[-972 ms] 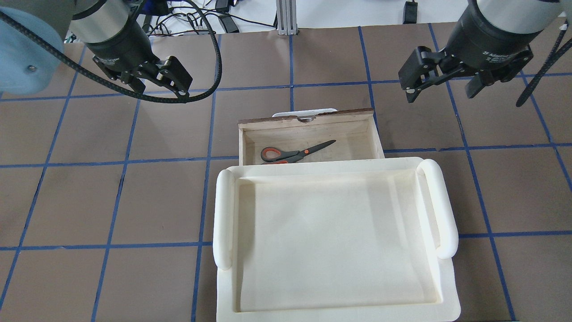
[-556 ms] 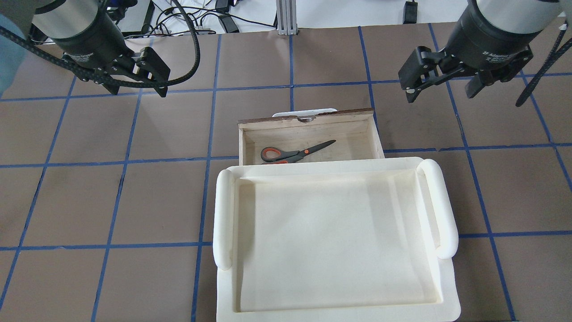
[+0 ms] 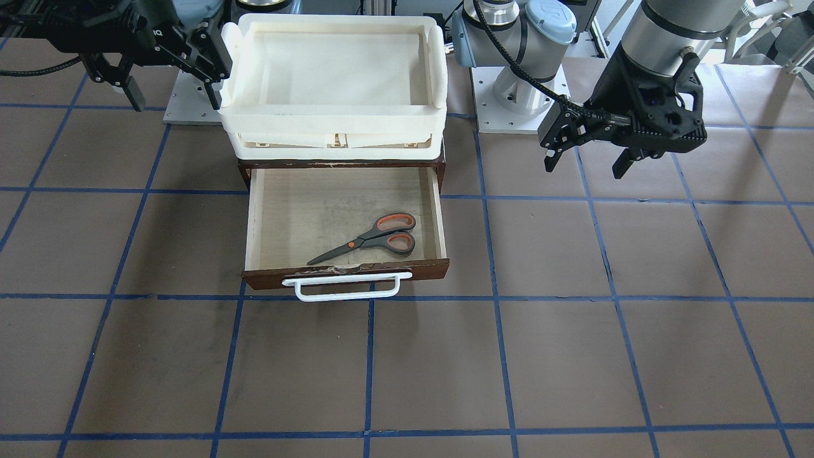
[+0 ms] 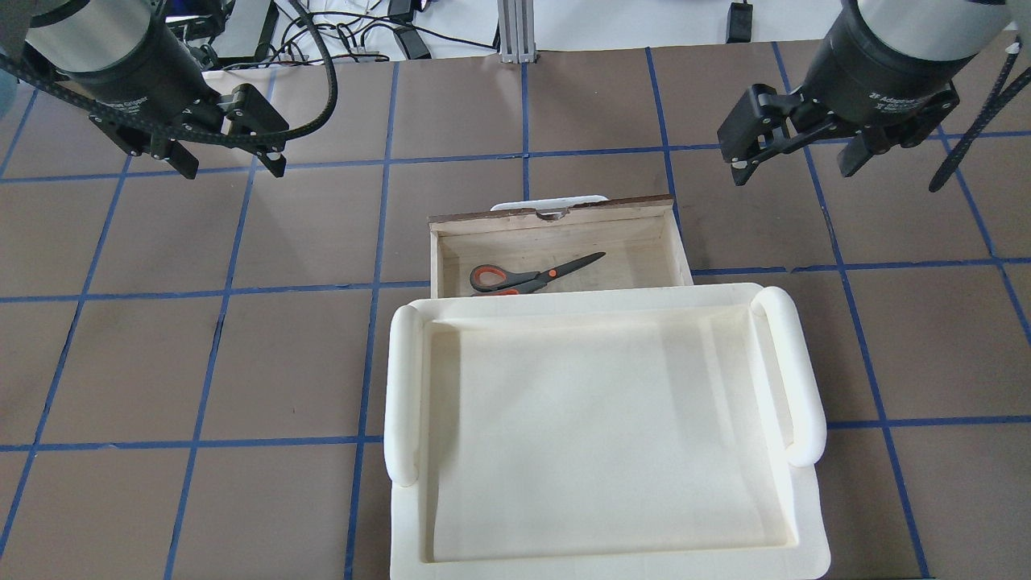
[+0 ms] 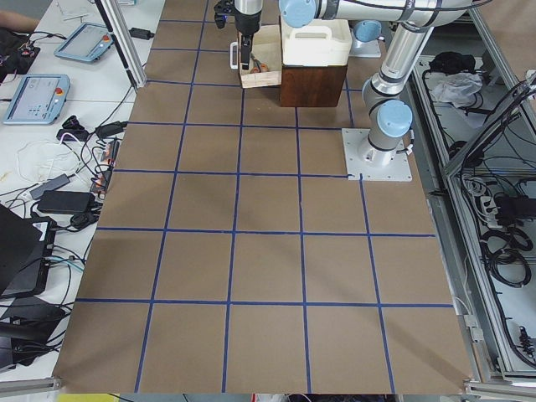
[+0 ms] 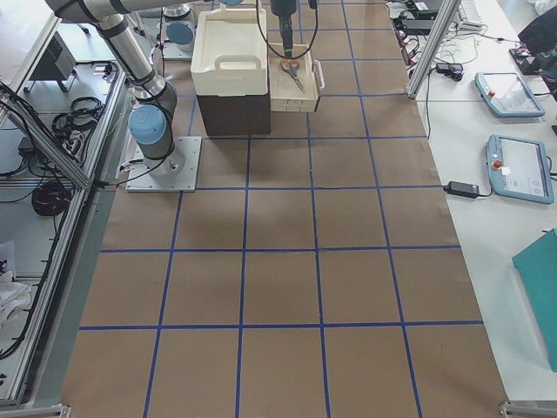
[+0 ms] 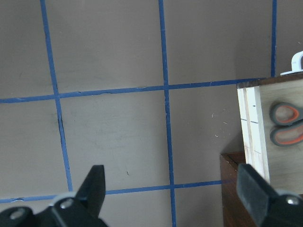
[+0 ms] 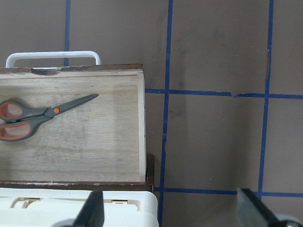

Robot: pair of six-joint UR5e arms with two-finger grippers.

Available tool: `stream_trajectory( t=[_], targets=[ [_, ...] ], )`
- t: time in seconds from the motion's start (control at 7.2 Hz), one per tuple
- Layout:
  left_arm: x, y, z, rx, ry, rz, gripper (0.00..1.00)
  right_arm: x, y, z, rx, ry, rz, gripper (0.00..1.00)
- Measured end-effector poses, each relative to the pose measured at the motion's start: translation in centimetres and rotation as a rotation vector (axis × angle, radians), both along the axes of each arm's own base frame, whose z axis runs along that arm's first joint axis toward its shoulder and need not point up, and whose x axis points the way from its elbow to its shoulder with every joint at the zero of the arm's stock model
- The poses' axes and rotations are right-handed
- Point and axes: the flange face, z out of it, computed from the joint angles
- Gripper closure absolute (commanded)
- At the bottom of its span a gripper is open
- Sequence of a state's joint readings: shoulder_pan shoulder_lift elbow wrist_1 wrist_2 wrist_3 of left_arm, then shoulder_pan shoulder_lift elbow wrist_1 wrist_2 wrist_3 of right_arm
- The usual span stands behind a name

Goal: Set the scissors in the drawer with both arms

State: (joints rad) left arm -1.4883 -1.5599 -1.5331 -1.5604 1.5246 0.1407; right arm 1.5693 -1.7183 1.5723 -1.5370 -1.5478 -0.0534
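Observation:
The scissors (image 4: pixel 532 275) lie flat inside the open drawer (image 4: pixel 556 221), handles toward my left, blades toward my right. They also show in the front view (image 3: pixel 372 238) and both wrist views (image 8: pixel 42 116) (image 7: pixel 286 125). The drawer's dark front and white bar handle (image 3: pixel 346 285) face away from me. My left gripper (image 4: pixel 233 165) hangs open and empty above the table, well left of the drawer; in the front view it (image 3: pixel 584 168) is at the right. My right gripper (image 4: pixel 793 169) hangs open and empty to the right of the drawer.
A cream-white plastic tray (image 4: pixel 407 387) sits on top of the dark cabinet that the drawer slides out of. The brown table has a blue tape grid. Cables and devices lie beyond the table's far edge (image 4: pixel 387 32).
My left gripper has moved left, farther from the drawer, still open. The right gripper, the scissors and the drawer have not moved.

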Motion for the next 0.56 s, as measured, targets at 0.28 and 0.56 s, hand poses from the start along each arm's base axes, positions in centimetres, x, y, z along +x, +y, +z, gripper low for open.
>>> stream_trajectory(
  t=[0.28, 0.56],
  targets=[
    [-0.65, 0.27, 0.22, -0.004, -0.012, 0.001, 0.00, 0.00, 0.00, -0.06, 0.001, 0.000, 0.000, 0.00],
    [-0.93, 0.34, 0.17, -0.003, -0.014, 0.005, 0.00, 0.00, -0.01, -0.06, 0.001, 0.000, 0.000, 0.00]
  ],
)
